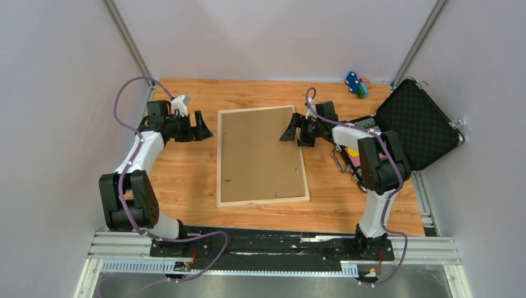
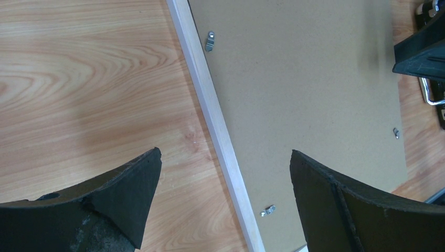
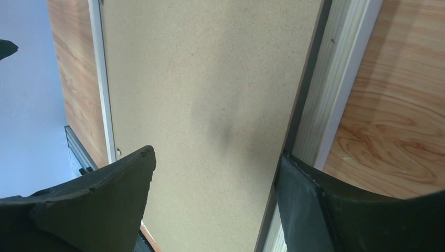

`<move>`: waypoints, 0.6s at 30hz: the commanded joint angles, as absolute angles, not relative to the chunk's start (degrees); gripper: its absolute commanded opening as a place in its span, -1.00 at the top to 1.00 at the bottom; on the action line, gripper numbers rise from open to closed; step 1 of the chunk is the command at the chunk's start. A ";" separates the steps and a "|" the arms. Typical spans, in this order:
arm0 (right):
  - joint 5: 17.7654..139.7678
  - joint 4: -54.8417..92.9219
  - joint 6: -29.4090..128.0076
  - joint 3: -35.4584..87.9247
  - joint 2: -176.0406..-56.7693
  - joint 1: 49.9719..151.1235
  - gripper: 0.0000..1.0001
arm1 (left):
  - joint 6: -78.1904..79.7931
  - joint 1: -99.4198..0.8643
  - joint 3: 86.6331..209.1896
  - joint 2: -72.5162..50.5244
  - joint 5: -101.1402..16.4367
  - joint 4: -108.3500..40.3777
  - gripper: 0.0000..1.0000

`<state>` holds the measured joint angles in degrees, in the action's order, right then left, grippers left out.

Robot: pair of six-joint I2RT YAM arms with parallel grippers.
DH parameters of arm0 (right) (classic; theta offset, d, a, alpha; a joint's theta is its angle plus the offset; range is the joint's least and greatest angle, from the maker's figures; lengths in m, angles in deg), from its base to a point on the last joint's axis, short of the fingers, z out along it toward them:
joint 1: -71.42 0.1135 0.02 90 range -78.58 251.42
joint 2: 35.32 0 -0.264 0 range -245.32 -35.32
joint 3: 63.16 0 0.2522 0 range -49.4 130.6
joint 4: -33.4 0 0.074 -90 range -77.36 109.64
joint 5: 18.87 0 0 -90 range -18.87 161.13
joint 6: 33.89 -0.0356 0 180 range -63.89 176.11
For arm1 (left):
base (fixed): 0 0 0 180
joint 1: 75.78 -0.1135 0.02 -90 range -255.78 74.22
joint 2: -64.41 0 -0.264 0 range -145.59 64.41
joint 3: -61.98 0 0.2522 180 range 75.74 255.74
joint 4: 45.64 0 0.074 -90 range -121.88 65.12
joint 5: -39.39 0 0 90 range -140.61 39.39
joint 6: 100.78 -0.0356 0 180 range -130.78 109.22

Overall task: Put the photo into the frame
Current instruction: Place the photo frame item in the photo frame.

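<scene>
The left fingers [image 1: 202,126] are spread wide and hold nothing. In the left wrist view they straddle the left rail of the frame [image 1: 261,200], one over bare desk [image 1: 180,180] and the other over the brown backing board [image 1: 260,155]. The right fingers [image 1: 291,131] are nearly as wide apart and empty. They hang over the frame's opposite long side near its far corner, one above the board and the other above the pale wooden rail. Whether the right pair touches the surface below cannot be told. The frame lies flat and face down in the middle of the desk between the two arms, slightly askew, with the board's right edge raised out of its rail and small metal clips [image 2: 210,41] along the edges. To the right, just beyond the right arm, stands an open black case [image 1: 415,124], and small coloured toys [image 1: 355,84] sit at the far edge.
</scene>
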<state>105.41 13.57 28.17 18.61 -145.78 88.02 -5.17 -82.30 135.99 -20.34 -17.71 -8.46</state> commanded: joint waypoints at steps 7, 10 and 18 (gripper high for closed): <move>102.55 11.73 32.20 20.94 -141.83 88.39 -0.62 | -6.56 -82.63 135.86 -17.68 -17.56 -8.99 -1.00; 102.42 11.59 32.65 20.91 -141.46 88.52 -0.62 | -6.56 -82.63 135.82 -17.74 -17.63 -9.03 -1.00; 101.32 10.17 34.54 22.09 -141.13 89.36 -0.61 | -6.65 -82.63 135.62 -17.05 -17.63 -9.45 -1.00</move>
<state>102.85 10.69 32.10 19.04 -144.40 88.63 -5.19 -82.30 135.99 -20.27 -17.77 -8.48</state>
